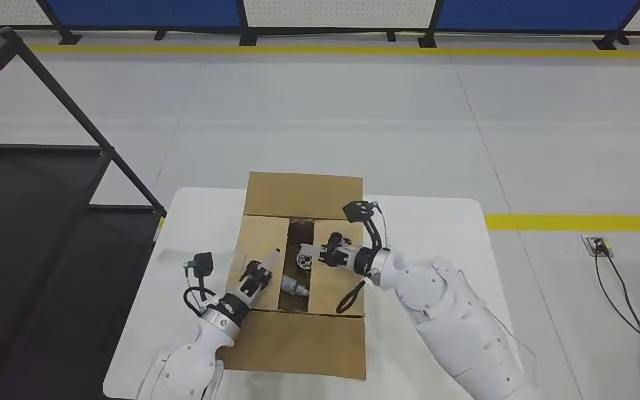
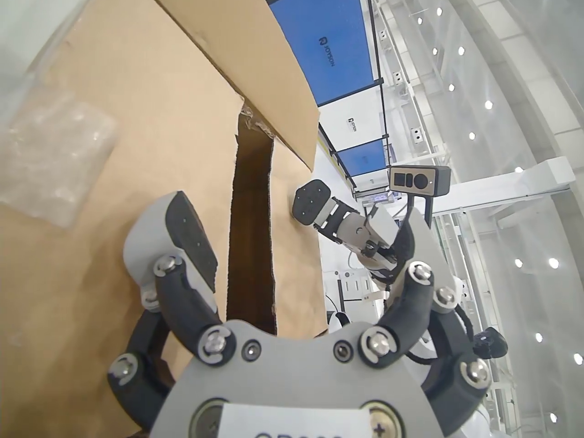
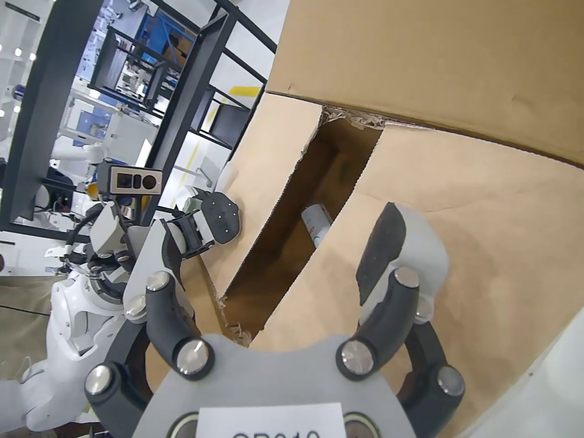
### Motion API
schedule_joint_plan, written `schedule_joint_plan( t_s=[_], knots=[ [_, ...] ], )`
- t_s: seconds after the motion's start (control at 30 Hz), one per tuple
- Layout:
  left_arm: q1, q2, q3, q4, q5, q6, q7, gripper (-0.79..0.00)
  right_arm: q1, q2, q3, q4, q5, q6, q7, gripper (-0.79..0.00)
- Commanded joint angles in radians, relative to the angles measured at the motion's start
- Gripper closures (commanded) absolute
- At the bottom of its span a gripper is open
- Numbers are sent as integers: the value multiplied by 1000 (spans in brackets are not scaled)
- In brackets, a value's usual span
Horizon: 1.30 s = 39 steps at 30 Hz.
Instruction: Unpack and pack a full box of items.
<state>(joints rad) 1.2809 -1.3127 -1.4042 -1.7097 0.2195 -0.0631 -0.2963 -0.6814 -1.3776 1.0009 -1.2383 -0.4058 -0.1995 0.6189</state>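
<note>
White table (image 1: 440,215): box (image 1: 300,195); left pincer (image 1: 262,271), right pincer (image 1: 323,254) agape.

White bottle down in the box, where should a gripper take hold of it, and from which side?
Grip the white bottle across its round body, probably coming straight down through the gap between the flaps: it sits deep in the box, and the flaps cover every other approach. Spreading them first would help.
</note>
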Motion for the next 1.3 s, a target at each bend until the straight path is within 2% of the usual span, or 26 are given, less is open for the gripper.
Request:
schedule_joint_plan(
  t_s=[0.0,0.4,0.57,0.73,0.9,1.1,1.27],
  knots=[
    [-2,0,4,4,2,6,4,-785,1,-1,-6,4,-22,15,-8,-785],
    [-17,-2,23,23,12,34,30,-785,-1,-6,-16,-5,-57,31,-36,-785],
    [9,3,-2,-29,-19,-31,14,-785,-16,0,22,-46,-23,-2,-43,-785],
    [99,17,-99,-150,-88,-123,-38,-785,-15,9,84,-65,33,-8,-32,-785],
    [209,36,-249,-221,-200,-237,-138,-785,45,10,131,-1,101,0,-30,-785],
    [345,51,-428,-214,-345,-370,-207,-785,138,5,171,176,174,-48,-88,-785],
    [433,63,-529,-171,-413,-431,-315,-785,138,5,171,176,174,-48,-88,-785]
  ],
)
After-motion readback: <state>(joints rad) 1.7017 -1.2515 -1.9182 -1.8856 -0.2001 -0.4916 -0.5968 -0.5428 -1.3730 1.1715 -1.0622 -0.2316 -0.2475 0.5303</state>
